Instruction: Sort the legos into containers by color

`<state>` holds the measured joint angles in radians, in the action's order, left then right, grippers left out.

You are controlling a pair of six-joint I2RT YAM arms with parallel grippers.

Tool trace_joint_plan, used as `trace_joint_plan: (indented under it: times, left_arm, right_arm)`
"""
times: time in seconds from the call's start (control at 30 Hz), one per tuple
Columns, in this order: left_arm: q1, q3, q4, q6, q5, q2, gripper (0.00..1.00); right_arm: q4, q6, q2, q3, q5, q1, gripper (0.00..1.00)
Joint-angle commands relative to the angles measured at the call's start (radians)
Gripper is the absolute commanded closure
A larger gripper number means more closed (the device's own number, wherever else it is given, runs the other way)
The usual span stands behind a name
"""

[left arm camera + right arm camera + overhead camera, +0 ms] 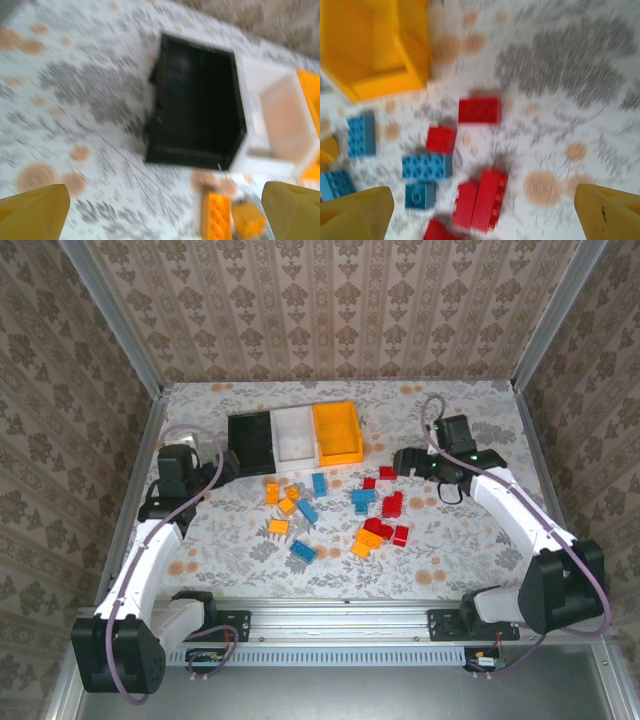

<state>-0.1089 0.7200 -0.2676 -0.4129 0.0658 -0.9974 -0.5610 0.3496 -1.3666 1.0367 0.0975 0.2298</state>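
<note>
- the legos point(362, 496), red, blue and orange, lie scattered on the table point(450, 540) just in front of the containers point(294, 432);
- black bin point(252, 440), white bin point(280, 115) and orange bin point(337, 430) stand joined in a row;
- left gripper point(162, 212) hovers beside the black bin, fingers spread wide;
- right gripper point(482, 214) hangs over red and blue bricks near the orange bin, fingers spread, pinching nothing

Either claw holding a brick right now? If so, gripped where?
Nothing is held. The left claw is open near the black bin; the right claw is open above loose red bricks, gripping none.
</note>
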Motion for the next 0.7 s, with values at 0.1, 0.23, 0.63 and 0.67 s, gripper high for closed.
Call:
trace_joint_plan:
  times: [0.1,0.23,0.63,0.67]
  left_arm:
    - [-0.051,-0.003,-0.121,-0.022,0.166,-0.025,0.00]
    - [-0.059,0.011,-0.154,0.010,0.173,-0.035,0.00]
    - [-0.046,0.014,-0.156,0.039,0.181,-0.049,0.00]
    - [-0.042,0.013,-0.156,0.039,0.182,-0.049,0.00]
  right_arm:
    - [-0.144,0.034,-0.214,0.109,-0.095,0.078,0.06]
    - [-0.153,0.034,-0.343,0.197,-0.137,0.102,0.06]
    - [-0.159,0.036,-0.609,0.425,-0.207,0.111,0.15]
    - [-0.163,0.034,-0.629,0.440,-0.209,0.111,0.16]
